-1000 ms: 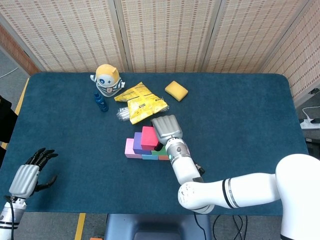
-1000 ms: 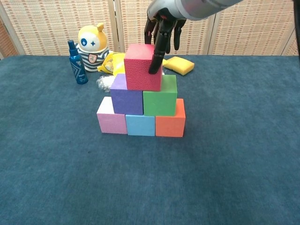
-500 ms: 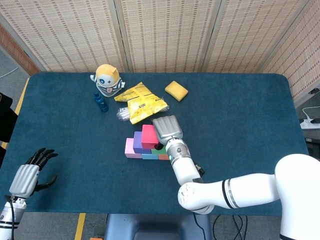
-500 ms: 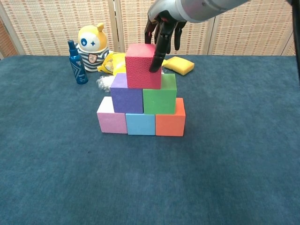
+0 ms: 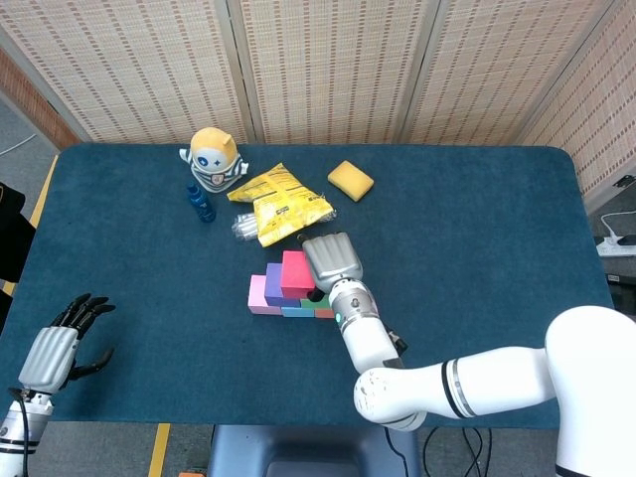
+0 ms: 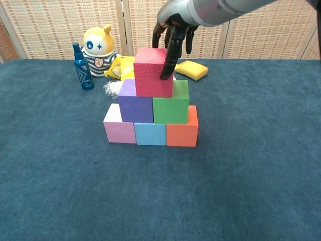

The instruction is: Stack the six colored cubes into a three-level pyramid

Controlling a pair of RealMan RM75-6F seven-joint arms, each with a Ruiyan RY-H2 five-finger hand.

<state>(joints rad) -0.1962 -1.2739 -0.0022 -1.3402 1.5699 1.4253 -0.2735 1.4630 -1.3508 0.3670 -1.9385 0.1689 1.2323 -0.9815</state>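
Note:
Six cubes stand as a pyramid mid-table. The bottom row is pink [image 6: 119, 130], light blue [image 6: 150, 134] and orange [image 6: 182, 133]. Purple [image 6: 135, 108] and green [image 6: 171, 108] sit on that row, and the red cube [image 6: 153, 73] [image 5: 295, 273] tops them. My right hand [image 6: 174, 25] [image 5: 331, 258] hovers over the red cube's right rear, fingers spread and pointing down. One finger [image 6: 170, 60] touches the cube's right edge, and nothing is gripped. My left hand [image 5: 60, 343] hovers far off at the table's near left corner, fingers apart and holding nothing.
Behind the pyramid are a yellow-headed toy figure [image 6: 99, 47], a blue bottle [image 6: 82, 68], a yellow snack bag [image 5: 278, 204] and a yellow sponge [image 6: 192, 70]. The dark blue table [image 6: 251, 175] stretches wide on the right and front.
My right hand has shifted only very slightly at the red cube. The cubes and my left hand have not moved.

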